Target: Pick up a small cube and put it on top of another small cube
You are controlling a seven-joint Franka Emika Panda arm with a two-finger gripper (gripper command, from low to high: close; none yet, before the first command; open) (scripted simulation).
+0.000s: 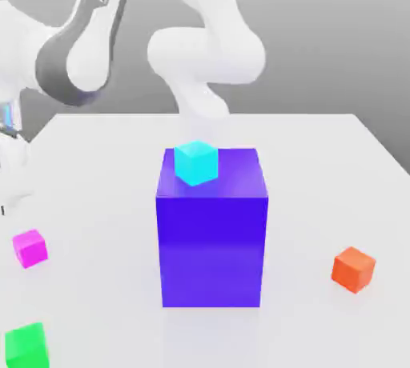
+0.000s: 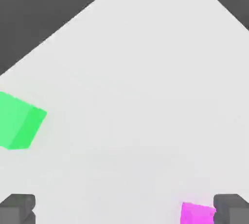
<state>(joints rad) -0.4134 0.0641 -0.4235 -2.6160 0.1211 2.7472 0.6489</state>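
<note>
The tool [image 2: 124, 210] is released, its fingers wide apart with nothing between them, presumably kept open for a first pick. At the exterior view's left, the green cube [image 1: 27, 347] rests on the table [image 1: 320, 198], nearer the camera than the tool; the magenta cube [image 1: 30, 248] lies below the tool, near one finger in the hand view. Further right of the tool, the cyan cube [image 1: 196, 163] sits on the big blue block [image 1: 211, 250], raised, perhaps a harder stacking base. Farthest from the tool, the orange cube [image 1: 353, 269] rests on the table.
</note>
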